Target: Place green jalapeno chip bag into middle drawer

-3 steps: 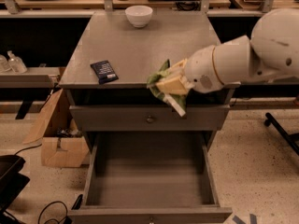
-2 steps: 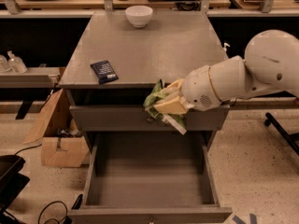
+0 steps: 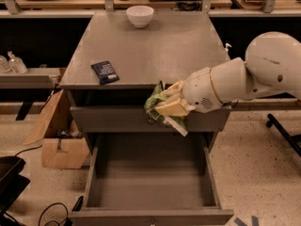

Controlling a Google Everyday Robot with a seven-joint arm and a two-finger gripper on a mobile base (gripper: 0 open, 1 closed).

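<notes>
The green jalapeno chip bag (image 3: 160,105) is crumpled in my gripper (image 3: 170,106), which is shut on it. The bag hangs in the air in front of the closed top drawer front, above the back of the open middle drawer (image 3: 150,182). The middle drawer is pulled out towards the camera, and its plain grey floor holds nothing. My white arm (image 3: 244,79) reaches in from the right. The fingers cover part of the bag.
A dark navy flat packet (image 3: 105,72) lies on the left of the cabinet top (image 3: 155,46). A white bowl (image 3: 140,16) stands at its back. A cardboard box (image 3: 59,140) sits on the floor to the left. A black chair base (image 3: 282,131) is at right.
My gripper has moved with the bag leftwards and downwards, from over the cabinet top's front edge to in front of the top drawer, above the open drawer.
</notes>
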